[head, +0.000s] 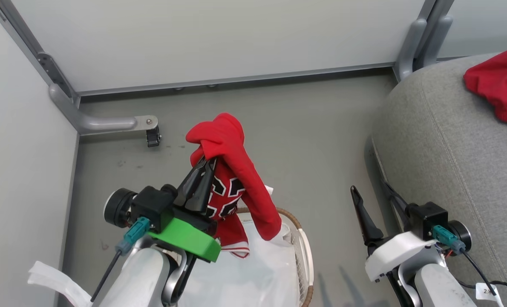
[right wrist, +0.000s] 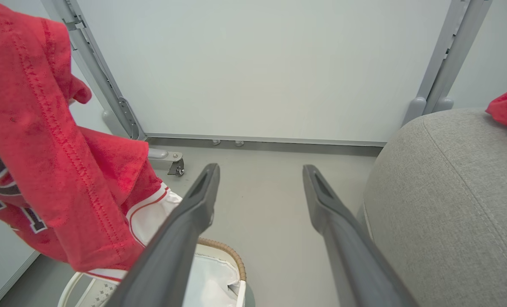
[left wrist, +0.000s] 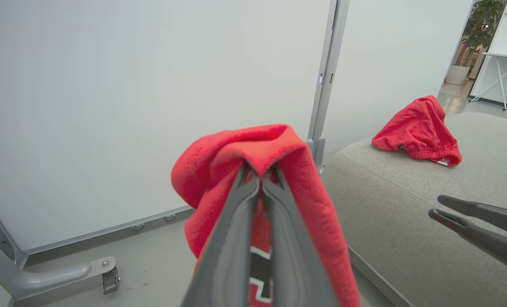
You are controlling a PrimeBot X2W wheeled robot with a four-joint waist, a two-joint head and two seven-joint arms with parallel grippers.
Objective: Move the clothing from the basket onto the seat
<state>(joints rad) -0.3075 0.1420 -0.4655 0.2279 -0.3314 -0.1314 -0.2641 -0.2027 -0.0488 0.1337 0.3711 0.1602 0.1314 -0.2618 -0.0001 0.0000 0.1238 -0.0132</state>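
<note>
My left gripper (head: 205, 164) is shut on a fold of a red jersey (head: 240, 170) with black-and-white numerals, which hangs from its tips above the basket (head: 306, 251). In the left wrist view the gripper (left wrist: 260, 175) pinches the red cloth (left wrist: 309, 187) at its peak. A second red garment (head: 500, 81) lies crumpled on the grey seat (head: 449, 140) to the right, and the left wrist view shows that garment (left wrist: 419, 128) too. My right gripper (right wrist: 260, 170) stands open and holds nothing, low between the basket rim (right wrist: 230, 253) and the seat (right wrist: 445, 192).
White partition panels close off the back and left. A grey metal foot with a caster (head: 151, 136) sticks out onto the floor at the left. A smooth white sheet (head: 257, 268) lines the basket. Bare grey floor (head: 313, 140) lies between basket and seat.
</note>
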